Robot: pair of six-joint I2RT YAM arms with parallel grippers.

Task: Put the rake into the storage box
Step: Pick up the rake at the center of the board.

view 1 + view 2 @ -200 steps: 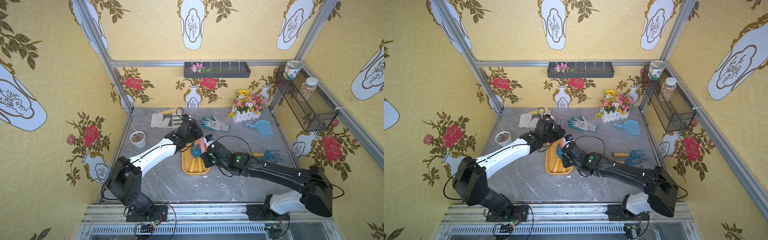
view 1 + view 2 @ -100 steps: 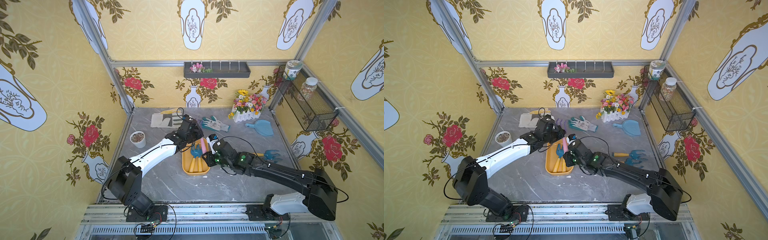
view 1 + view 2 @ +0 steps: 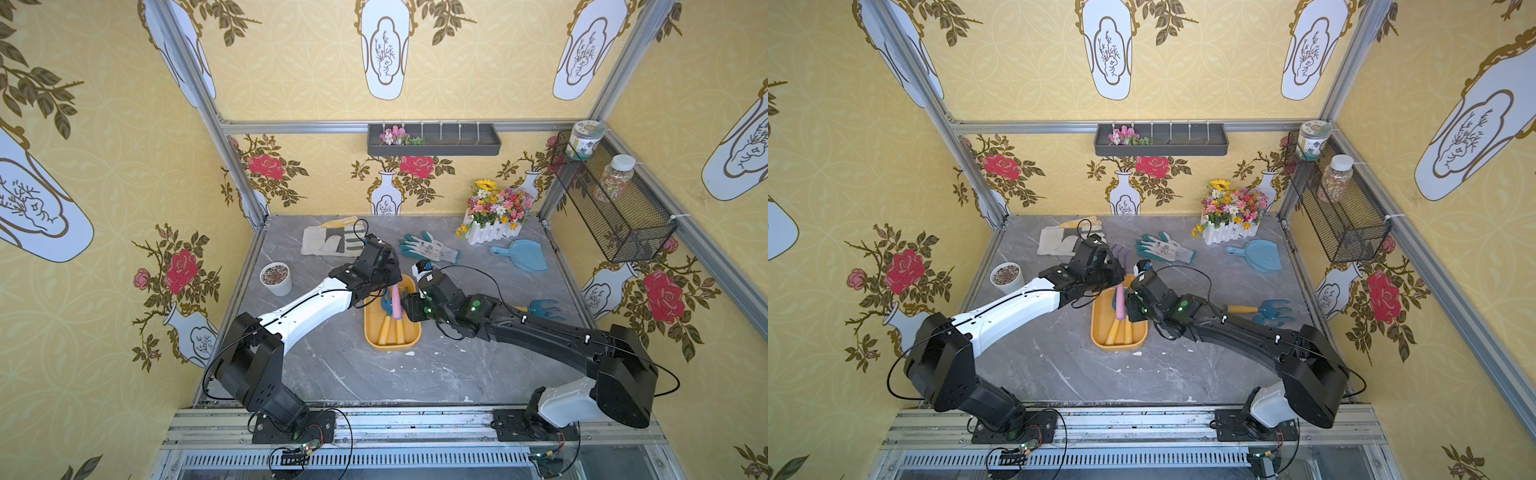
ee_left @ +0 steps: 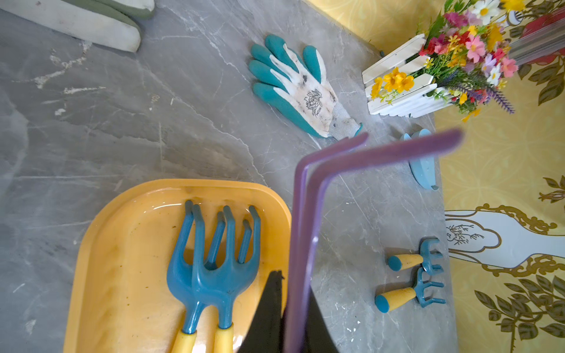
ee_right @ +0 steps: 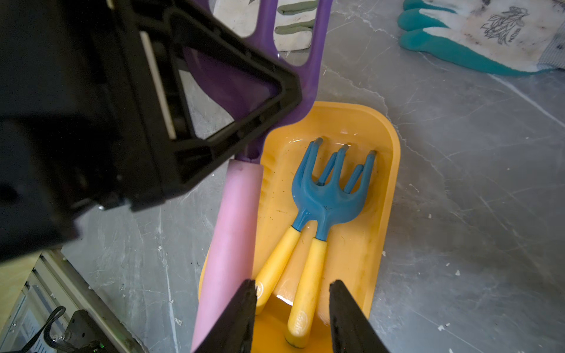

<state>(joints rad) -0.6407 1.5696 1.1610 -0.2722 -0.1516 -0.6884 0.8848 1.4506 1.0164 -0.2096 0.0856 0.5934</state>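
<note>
The pink-handled rake (image 5: 232, 229) is gripped at its neck by the left gripper (image 3: 388, 282) and held over the storage box (image 5: 388, 189) rim, above which the right gripper (image 5: 292, 293) jaws are parted, empty.

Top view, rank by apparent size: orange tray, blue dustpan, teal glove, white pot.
1. tray: largest, though partly covered.
2. dustpan and glove: look about alike, so not ranked against each other.
3. pot: smallest.

Yellow floral wallpaper (image 3: 291, 62) surrounds grey marble tabletop (image 3: 374, 374).
</note>
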